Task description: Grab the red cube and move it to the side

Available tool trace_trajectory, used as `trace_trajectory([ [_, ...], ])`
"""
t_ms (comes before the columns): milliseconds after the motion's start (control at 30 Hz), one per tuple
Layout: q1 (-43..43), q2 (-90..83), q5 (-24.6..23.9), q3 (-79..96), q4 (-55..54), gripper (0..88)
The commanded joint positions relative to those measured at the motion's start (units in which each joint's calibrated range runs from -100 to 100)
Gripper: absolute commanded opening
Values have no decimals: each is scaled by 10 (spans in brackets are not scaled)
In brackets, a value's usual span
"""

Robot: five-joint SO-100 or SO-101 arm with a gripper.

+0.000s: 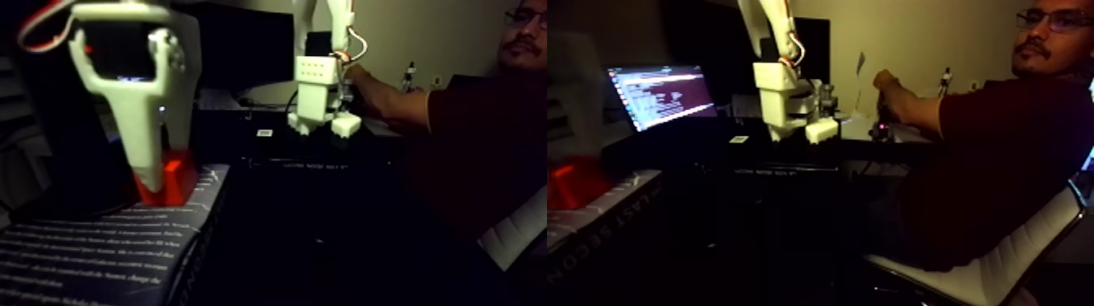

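The picture holds two side-by-side halves of the same scene. In the left half, the red cube sits on a dark book printed with white text. My white gripper comes down from the top left, one finger in front of the cube's left side and the other behind its top. The jaws look closed against the cube. In the right half the cube shows again at the left edge, under a blurred gripper.
A second white arm stands on the dark desk behind, with a person's hand off to the right of it. The person sits at right on a white chair. A lit laptop is open at the back.
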Motion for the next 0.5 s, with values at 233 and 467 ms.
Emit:
trace_trajectory([
  [233,-11,-15,32,13,15,514],
  [467,-10,-76,59,15,58,514],
])
